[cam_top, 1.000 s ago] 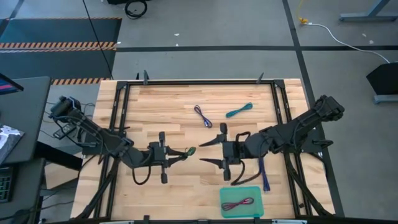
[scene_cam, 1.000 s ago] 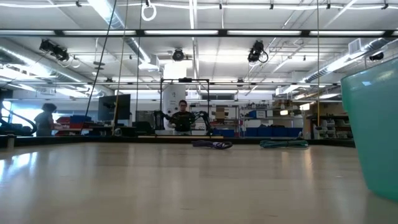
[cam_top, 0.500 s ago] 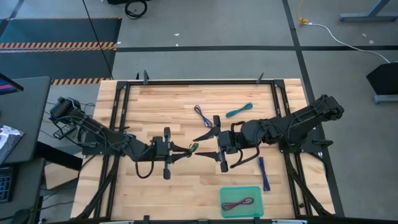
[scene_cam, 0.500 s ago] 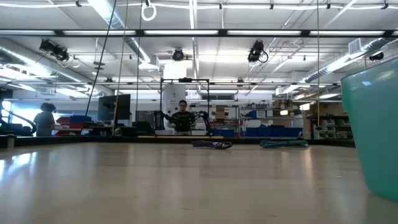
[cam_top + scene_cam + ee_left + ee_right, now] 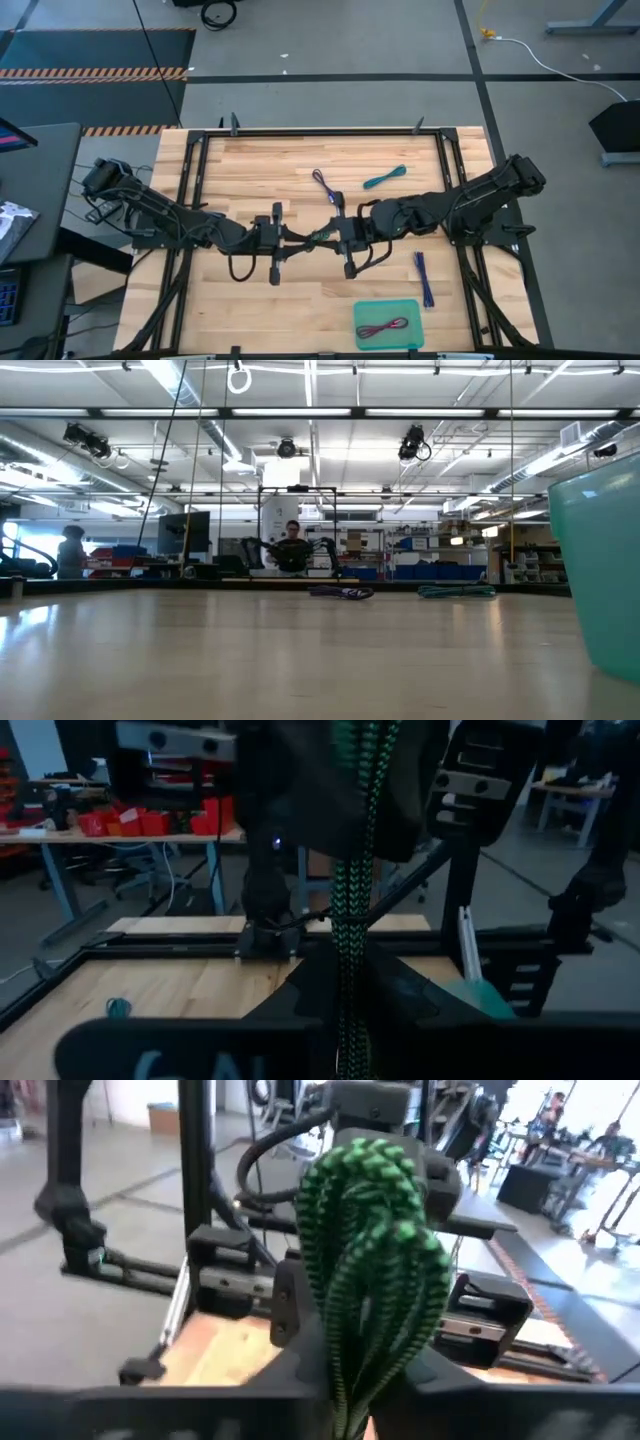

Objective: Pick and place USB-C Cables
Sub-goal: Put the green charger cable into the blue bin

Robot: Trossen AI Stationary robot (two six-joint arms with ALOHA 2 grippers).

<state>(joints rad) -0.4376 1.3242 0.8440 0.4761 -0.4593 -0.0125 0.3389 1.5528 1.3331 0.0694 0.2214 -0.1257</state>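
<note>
A green USB-C cable (image 5: 318, 237) hangs between my two grippers over the middle of the table. My left gripper (image 5: 305, 240) reaches it from the left and my right gripper (image 5: 328, 238) from the right, both shut on it. The left wrist view shows the green cable (image 5: 352, 870) as a straight bundle. The right wrist view shows the green cable (image 5: 375, 1230) as a looped bunch. A purple cable (image 5: 326, 186) and a teal cable (image 5: 385, 178) lie on the far part of the table. A blue-violet cable (image 5: 424, 278) lies at the near right. My left gripper pinches one end of the green bundle (image 5: 347, 1010) between its two fingers, coming level from the table's left. The bundle runs on from the fingers toward the other gripper, clear of the table. My right gripper pinches the green bundle below its looped end (image 5: 345, 1380) between its two fingers, coming level from the table's right. The looped bunch (image 5: 375, 1200) stands out beyond the fingers, clear of the table.
A flat teal tray (image 5: 410, 307) sits at the near right edge with a maroon cable (image 5: 383, 327) in it; the tray's wall (image 5: 595, 570) fills the low view's right side. Black frame rails (image 5: 320, 131) run round the table. People show in the room beyond.
My right gripper has moved toward the table's left, up to the left gripper, and has shut from wide open onto the green cable. My left gripper has moved a little toward the table's right, keeping the cable.
</note>
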